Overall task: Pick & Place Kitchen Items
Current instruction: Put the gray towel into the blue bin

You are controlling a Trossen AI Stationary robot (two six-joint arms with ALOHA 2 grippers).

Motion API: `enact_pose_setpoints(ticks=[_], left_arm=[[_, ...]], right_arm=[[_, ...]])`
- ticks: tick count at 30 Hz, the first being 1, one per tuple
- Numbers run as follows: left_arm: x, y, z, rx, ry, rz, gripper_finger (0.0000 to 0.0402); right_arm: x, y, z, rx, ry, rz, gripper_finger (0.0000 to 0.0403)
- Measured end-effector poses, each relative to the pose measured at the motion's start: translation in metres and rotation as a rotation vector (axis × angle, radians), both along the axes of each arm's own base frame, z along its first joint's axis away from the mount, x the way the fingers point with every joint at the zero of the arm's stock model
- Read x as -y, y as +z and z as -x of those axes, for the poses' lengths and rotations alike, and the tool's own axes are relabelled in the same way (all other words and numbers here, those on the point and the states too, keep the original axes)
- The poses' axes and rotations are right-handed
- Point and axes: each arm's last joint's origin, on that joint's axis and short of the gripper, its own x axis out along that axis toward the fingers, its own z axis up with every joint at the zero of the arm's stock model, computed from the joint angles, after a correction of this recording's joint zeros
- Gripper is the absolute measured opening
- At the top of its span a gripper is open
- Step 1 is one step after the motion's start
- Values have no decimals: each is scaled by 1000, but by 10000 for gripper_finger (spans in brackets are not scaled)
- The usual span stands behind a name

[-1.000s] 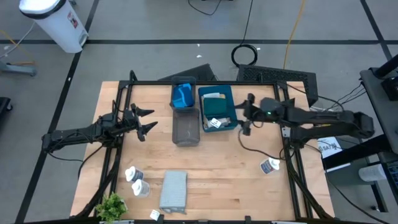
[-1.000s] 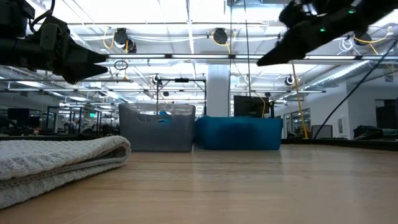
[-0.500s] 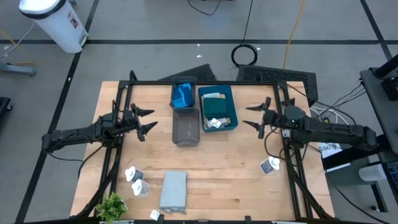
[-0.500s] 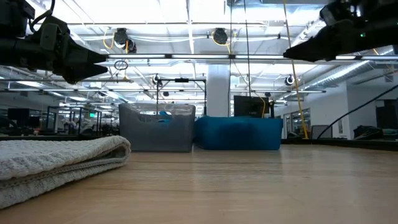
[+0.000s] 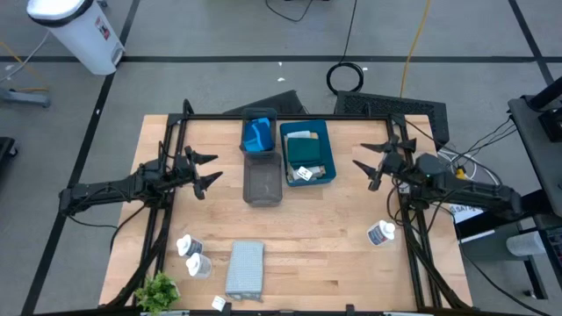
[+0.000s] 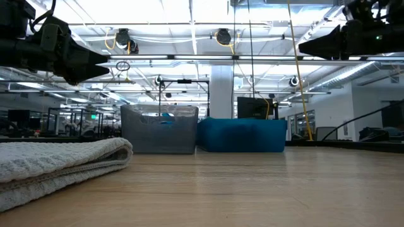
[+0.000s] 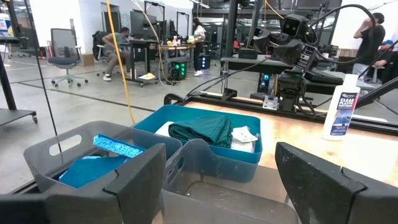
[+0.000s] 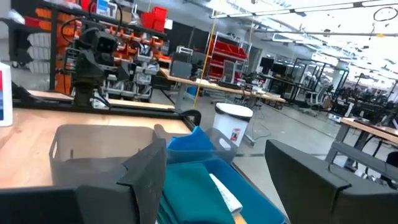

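A folded grey cloth [image 5: 245, 269] [image 6: 57, 164] lies flat near the table's near edge. Two small white bottles [image 5: 194, 254] stand to its left, and a third bottle [image 5: 380, 233] [image 7: 341, 112] stands near the right edge. The teal tray [image 5: 307, 152] holds a dark teal cloth [image 7: 202, 130]. The far grey tray [image 5: 258, 132] holds a blue cloth and a blue sponge [image 7: 118, 147]. My left gripper [image 5: 215, 168] [image 7: 217, 186] hangs open, left of the trays. My right gripper [image 5: 362, 162] [image 8: 217, 186] hangs open, right of the teal tray. Neither holds anything.
A second grey tray [image 5: 262, 180] stands just near of the first. A small green plant [image 5: 156, 290] sits at the near left corner. Black frame rails [image 5: 413, 246] run along the table's sides. Bare wood lies between the trays and the grey cloth.
My right gripper has drawn back from beside the teal tray toward the table's right edge, rising a little and tipping from a downward slant to about level. Its fingers have stayed open.
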Motion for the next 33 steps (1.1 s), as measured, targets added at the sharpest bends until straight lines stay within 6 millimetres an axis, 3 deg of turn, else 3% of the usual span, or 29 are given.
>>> enact_pose_setpoints(ticks=[15,24,31,33], left_arm=[[0,0,0,0,0,0,308],[0,0,0,0,0,0,308],[0,0,0,0,0,0,308],[0,0,0,0,0,0,308]], right_arm=[[-5,6,21,133,9,-15,248],[-6,-5,16,140,63,11,247],[-5,-18,11,221,63,36,248],[-5,-14,13,280,61,51,247]])
